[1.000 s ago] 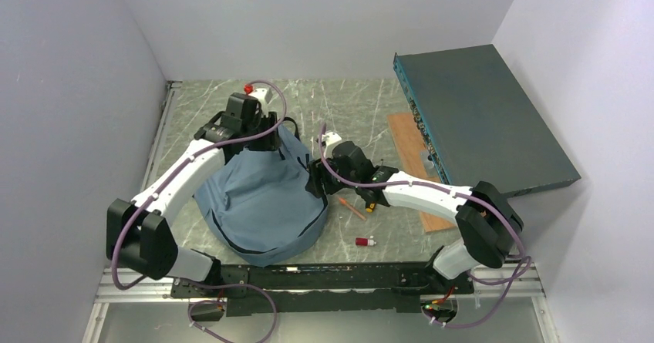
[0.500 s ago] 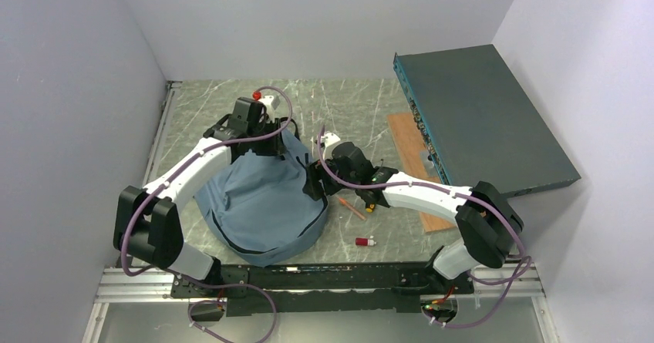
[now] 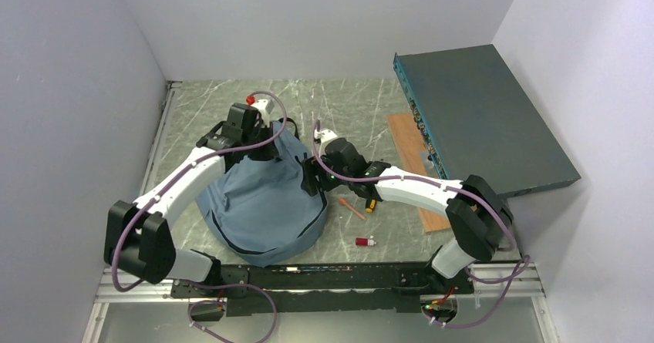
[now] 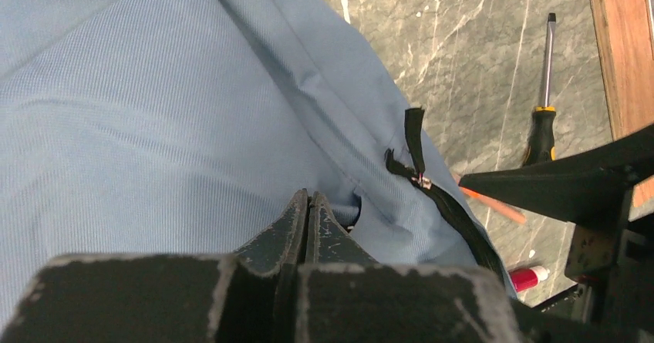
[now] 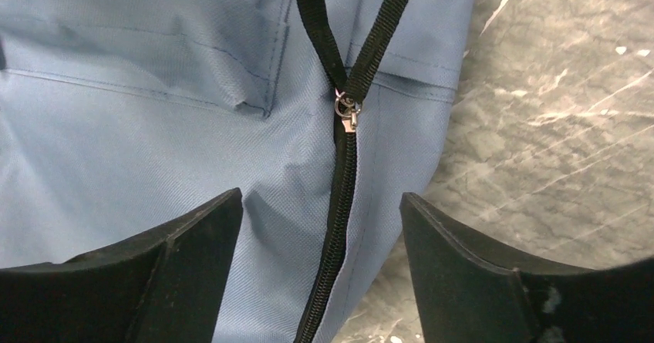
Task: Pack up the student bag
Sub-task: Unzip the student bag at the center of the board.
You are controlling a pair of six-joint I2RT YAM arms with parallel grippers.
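You can't see the left fingertips from the top view: the wrist covers them. Left gripper fingers are pressed together against the student bag; whether fabric is pinched, can't tell. The zipper runs off the right wrist view's bottom edge. The white-capped red item is too small to identify.

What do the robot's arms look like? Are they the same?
Nearly twins. The left arm and right arm have white tubes with chunky black joints, and purple cable loops along each. The left pincer has dark, scratched fingers; the right pincer has smooth black wedges. The left wrist carries a red knob.
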